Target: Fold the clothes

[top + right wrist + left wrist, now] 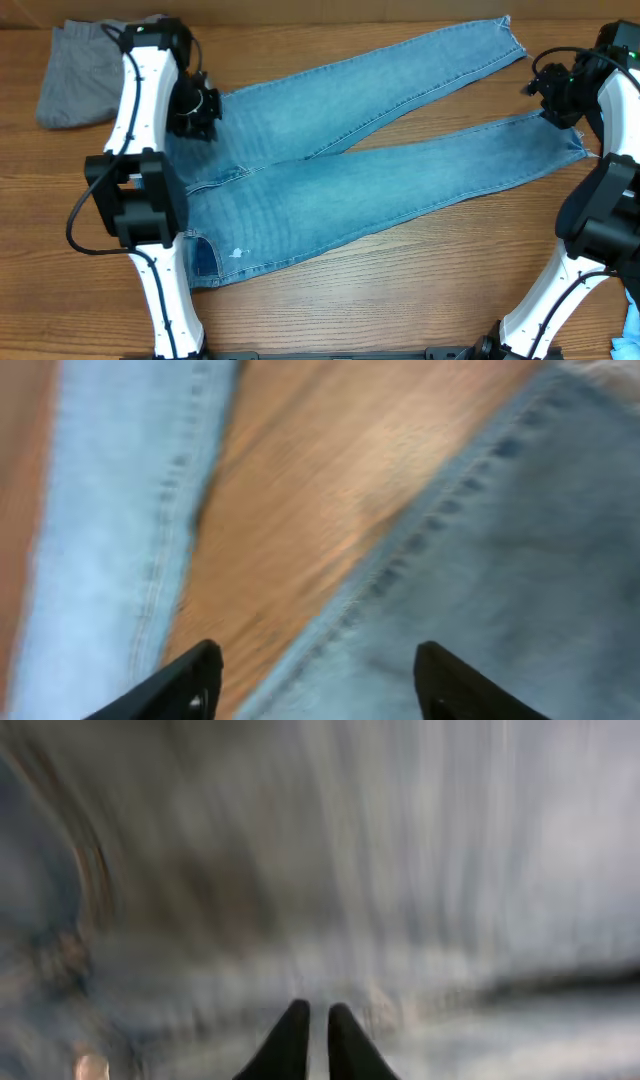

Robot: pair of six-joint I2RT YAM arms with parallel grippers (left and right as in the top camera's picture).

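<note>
Jeans (330,185) lie flat across your desk (420,290), waist left, legs running right. Your right pincer (318,675), wide open and empty, hovers over the nearer leg's hem. Your left pincer (318,1020), nearly closed, sits at the waist, its hold unclear.

Backdrop is basically just one wooden table (400,300), warm mid-brown, with the grain streaks running from 9 to 3 o'clock. Lighting's soft and even, and the shadows on the wood are pretty faint. A neatly folded grey cloth (75,75) sits out at 10 o'clock, and some pale blue scrap (632,325) pokes in at 4 o'clock, can't tell what.
</note>
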